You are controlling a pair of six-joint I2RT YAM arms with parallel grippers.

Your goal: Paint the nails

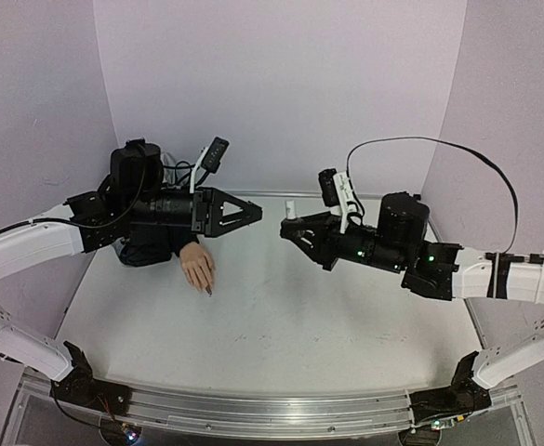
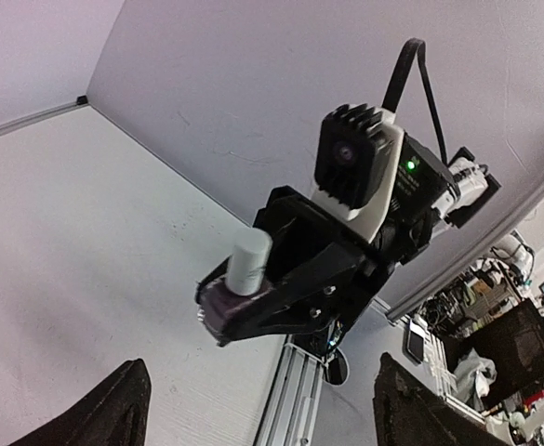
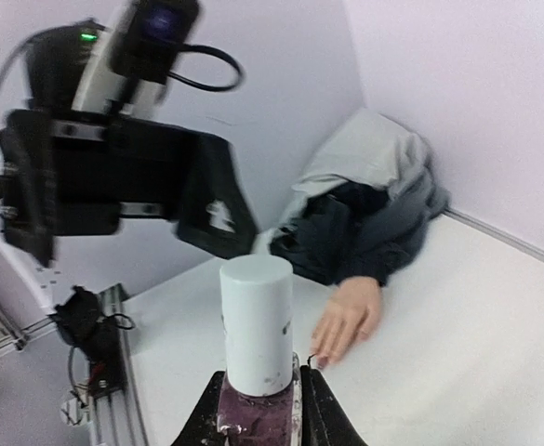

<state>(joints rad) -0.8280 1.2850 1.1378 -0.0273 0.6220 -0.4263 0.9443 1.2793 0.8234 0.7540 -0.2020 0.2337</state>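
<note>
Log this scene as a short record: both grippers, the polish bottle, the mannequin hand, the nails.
left gripper: jaws open, empty, pointing toward the right gripper
right gripper: jaws shut on the polish bottle
polish bottle: upright, purple, white cap on
mannequin hand: lying on the table, fingers toward the near edge, black sleeve behind it
nails: too small to judge any paint

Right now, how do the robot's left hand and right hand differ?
The left hand is open and empty; the right hand is shut on the nail-polish bottle. The left hand hangs near the mannequin hand; the right hand is farther from it. Both are raised above the table, tips facing each other.
</note>
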